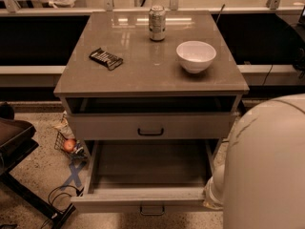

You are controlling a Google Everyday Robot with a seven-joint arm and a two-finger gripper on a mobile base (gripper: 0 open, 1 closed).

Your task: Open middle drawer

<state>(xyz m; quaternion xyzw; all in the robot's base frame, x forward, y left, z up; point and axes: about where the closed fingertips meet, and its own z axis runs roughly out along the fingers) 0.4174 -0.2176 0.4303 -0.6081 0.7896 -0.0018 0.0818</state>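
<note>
Speckled floor and dark shelving behind the cabinet.

Camera view: on cabinet's top, can at back centre, white bowl right of it, dark packet on left side. Just under the top, top drawer with the taller front, cracked open a little, dark gap above its front. Below that, middle drawer pulled far out of cabinet toward camera, nothing seen inside, handle at centre of its front. Lowest drawer hidden beneath. On floor left of cabinet, small wire basket holding an orange fruit. Right of cabinet, pale robot body. Rounded arm part at middle drawer's front right corner, touching or just beside, cannot tell which. Gripper likely mostly hidden by robot body right of cabinet; apart or together cannot be told.

Step judged: pull about finished, drawer looks near full travel. Next move probably calls for release and backing straight away from cabinet without nudging the front back in.

Long axis of middle drawer's front runs left-right, parallel to cabinet's front edge. Front and handle point toward camera, slide line straight out from cabinet.
</note>
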